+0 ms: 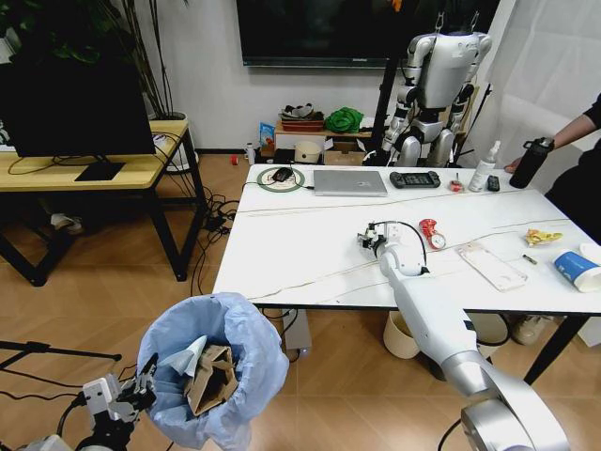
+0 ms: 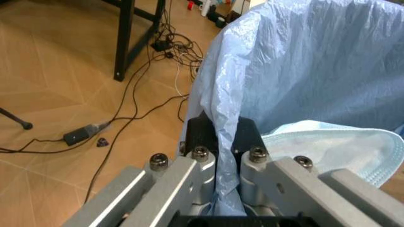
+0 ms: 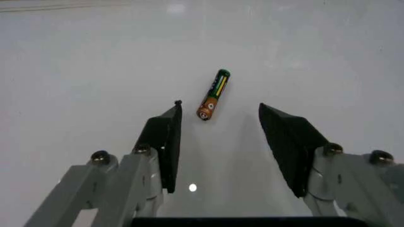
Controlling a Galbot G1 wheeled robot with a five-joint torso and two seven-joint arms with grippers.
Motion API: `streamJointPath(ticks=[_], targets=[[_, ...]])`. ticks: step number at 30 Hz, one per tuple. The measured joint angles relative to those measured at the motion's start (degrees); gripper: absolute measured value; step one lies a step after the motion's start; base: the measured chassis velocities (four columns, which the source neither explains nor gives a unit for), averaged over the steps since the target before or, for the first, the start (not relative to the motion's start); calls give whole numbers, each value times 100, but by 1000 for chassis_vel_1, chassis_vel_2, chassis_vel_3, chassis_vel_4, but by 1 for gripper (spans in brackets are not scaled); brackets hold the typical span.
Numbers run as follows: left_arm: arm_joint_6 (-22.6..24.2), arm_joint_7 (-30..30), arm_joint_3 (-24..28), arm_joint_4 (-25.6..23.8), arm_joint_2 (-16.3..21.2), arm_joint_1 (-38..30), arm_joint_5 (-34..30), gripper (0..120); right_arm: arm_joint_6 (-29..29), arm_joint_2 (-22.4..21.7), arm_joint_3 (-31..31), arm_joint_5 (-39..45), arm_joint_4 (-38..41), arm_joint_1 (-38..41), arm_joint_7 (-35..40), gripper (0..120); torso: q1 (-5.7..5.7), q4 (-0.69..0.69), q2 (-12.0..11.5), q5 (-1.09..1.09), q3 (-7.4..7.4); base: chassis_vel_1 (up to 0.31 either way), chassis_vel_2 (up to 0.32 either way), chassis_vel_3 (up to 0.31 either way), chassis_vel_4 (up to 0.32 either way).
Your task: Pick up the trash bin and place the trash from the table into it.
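My left hand (image 2: 218,156) was clenched on the light-blue bag at the trash bin's (image 1: 214,376) rim, holding the bin low at my left, off the counter's (image 1: 310,254) near edge, with torn cardboard (image 1: 210,378) inside. Farther out, my right hand (image 3: 220,142) hung over the counter, fingers spread and empty, a small battery (image 3: 213,94) lying just beyond them. A paper cup (image 1: 576,271) lay at the counter's right end.

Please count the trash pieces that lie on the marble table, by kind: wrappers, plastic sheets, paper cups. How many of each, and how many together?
Wrappers: 1 (yellow wrapper)
Clear plastic sheet: 1
Paper cup: 1
Total: 3
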Motion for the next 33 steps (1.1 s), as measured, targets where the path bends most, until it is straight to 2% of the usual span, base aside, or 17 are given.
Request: streamJointPath(ticks=[2,7,9,12,24,33], targets=[[-1,1,0,0,0,0,0,0,0,0,2,1,2,0,2,41,0,0,0,0,0,0,0,0,0],[-5,4,0,10,7,2,0,0,0,11,11,32,7,2,7,19,0,0,0,0,0,0,0,0,0],[-6,5,-3,14,11,1,0,0,0,16,5,35,7,3,7,16,0,0,0,0,0,0,0,0,0],[-8,7,-10,23,20,0,-12,0,1,50,3,55,-19,25,6,1,0,0,0,-1,0,0,0,0,0],[-13,10,-38,71,59,-26,-75,0,1,109,-14,51,-92,58,5,0,0,0,0,-1,0,0,0,0,0],[-13,10,-44,95,84,-55,-108,0,-113,37,-71,123,147,-4,-8,0,0,0,0,0,0,0,0,0,0]])
